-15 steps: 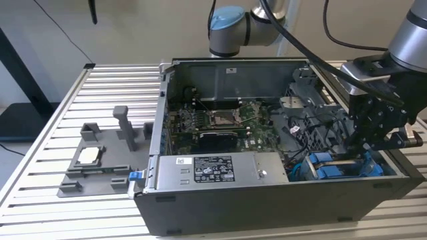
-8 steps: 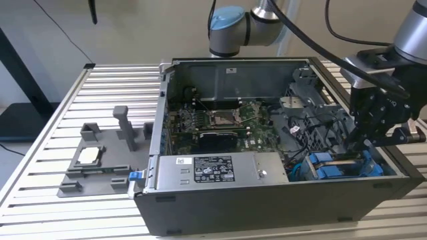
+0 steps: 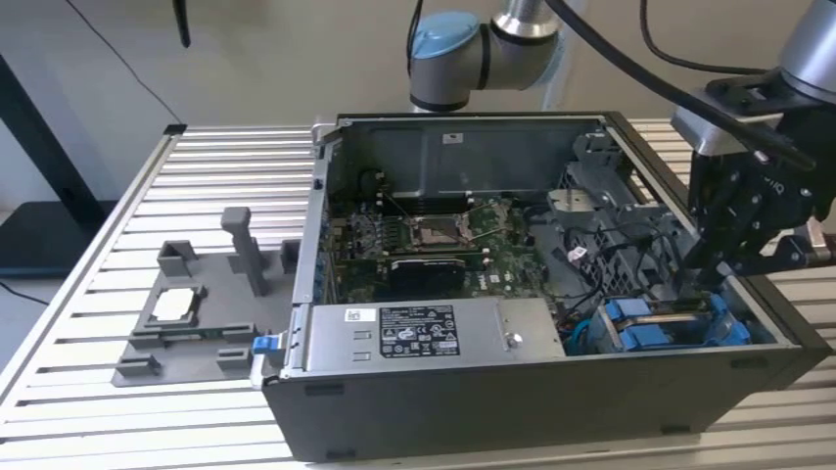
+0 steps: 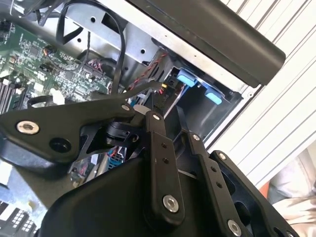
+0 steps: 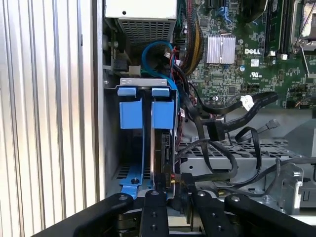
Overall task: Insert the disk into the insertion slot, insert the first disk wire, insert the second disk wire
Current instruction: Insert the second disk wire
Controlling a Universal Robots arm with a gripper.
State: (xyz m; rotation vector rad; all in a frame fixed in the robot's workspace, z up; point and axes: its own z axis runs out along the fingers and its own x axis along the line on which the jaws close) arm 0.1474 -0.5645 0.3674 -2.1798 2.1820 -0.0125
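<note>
The disk point(image 5: 163, 153) stands on edge inside the insertion slot point(image 5: 148, 81), a grey metal bay with blue plastic pieces point(image 5: 131, 106) at its mouth. In the exterior view the insertion slot point(image 3: 653, 328) sits at the case's front corner on that view's right. My gripper point(image 5: 173, 190) reaches down into it and is part open at the disk's near end. In the exterior view the gripper point(image 3: 706, 279) hangs just above the blue pieces. Two loose wires lie beside the bay, apart from the gripper: one with a black plug point(image 5: 216, 131), one with a white tip point(image 5: 247, 102).
The open computer case point(image 3: 523, 392) lies on a slatted metal table point(image 3: 78, 294). A grey box with a sticker point(image 3: 418, 328) sits beside the bay, with the motherboard point(image 3: 432, 235) behind it. A grey fixture tray with upright posts point(image 3: 196, 323) stands at the exterior view's left.
</note>
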